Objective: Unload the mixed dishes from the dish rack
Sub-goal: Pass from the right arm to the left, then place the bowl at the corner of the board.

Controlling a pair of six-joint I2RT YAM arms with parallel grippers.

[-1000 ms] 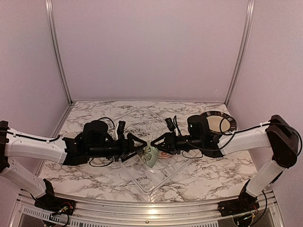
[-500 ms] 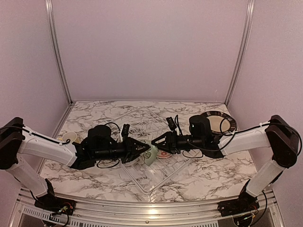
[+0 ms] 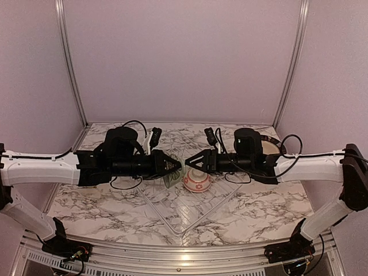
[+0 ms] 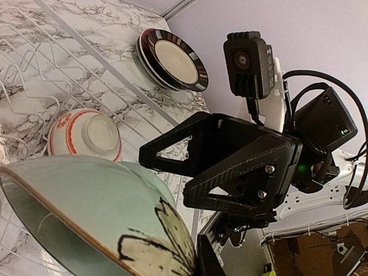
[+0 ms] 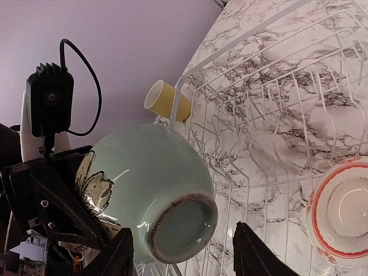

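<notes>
My left gripper is shut on the rim of the green flowered bowl, holding it tilted above the dish rack. In the left wrist view the bowl fills the lower left, next to my left gripper. My right gripper faces it, open. In the right wrist view its fingers stand on either side of the bowl's foot without touching it. The small red-patterned white bowl sits upside down in the rack. The yellow cup stands upright beyond the rack's far rim.
Black-rimmed plates are stacked on the marble table to the right of the rack, partly hidden by my right arm in the top view. Upright white tines stand below both grippers. Walls close in the back and sides.
My left gripper has shut on the green bowl's rim and lifted it. Both arms have risen and moved back, and the small red-patterned bowl now shows fully. The right jaws have widened.
</notes>
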